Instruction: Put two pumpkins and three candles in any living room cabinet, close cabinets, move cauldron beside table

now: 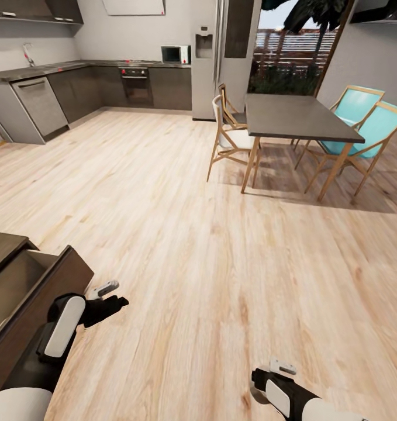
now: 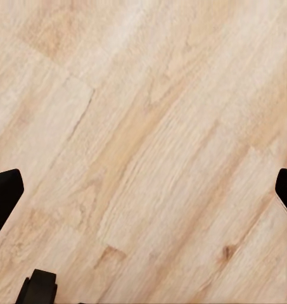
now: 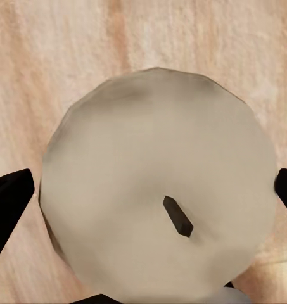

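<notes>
Evidently the right gripper has a pale, round candle between its fingers, which sit against its sides; the grip looks closed on it, though contact is hard to confirm. Wax is light, stiff and slightly slick, so hold the flanks, not the dark wick. The left gripper is spread wide and empty above the floor, beside the cabinet's open drawer.

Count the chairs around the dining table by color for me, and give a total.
Teal chairs: 2
White-seated wood chairs: 1
Dark-seated wood chairs: 1
Total: 4, all at the dark dining table.
</notes>
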{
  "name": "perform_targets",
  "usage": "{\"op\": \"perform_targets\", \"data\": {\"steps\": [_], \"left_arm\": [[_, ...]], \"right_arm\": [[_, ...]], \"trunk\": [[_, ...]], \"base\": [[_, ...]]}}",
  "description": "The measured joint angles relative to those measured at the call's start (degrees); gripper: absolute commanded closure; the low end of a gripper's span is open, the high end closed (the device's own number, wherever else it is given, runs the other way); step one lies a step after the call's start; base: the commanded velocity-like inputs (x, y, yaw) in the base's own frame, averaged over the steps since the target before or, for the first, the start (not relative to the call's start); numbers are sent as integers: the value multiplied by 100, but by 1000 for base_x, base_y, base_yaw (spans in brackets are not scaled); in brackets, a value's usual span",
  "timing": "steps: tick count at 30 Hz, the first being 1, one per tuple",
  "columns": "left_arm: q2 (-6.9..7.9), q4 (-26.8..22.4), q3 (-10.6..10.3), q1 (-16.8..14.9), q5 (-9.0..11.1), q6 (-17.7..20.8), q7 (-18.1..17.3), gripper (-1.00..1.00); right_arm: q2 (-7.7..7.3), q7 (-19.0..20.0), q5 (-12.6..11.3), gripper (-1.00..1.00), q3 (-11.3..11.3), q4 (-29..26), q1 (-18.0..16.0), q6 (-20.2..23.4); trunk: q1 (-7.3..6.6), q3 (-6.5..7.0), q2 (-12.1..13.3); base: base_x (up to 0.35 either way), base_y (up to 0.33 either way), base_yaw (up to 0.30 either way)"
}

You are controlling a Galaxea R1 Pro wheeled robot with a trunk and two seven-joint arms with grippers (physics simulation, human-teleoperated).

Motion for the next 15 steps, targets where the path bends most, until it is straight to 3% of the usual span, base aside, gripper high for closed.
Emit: {"op": "perform_targets", "data": {"steps": [15], "left_arm": [[0,0,0,4,0,-2,5,-100]], "right_arm": [[0,-9,2,100,-4,-1,0,0]], "trunk": [[0,0,0]], "base": [[328,0,0]]}}
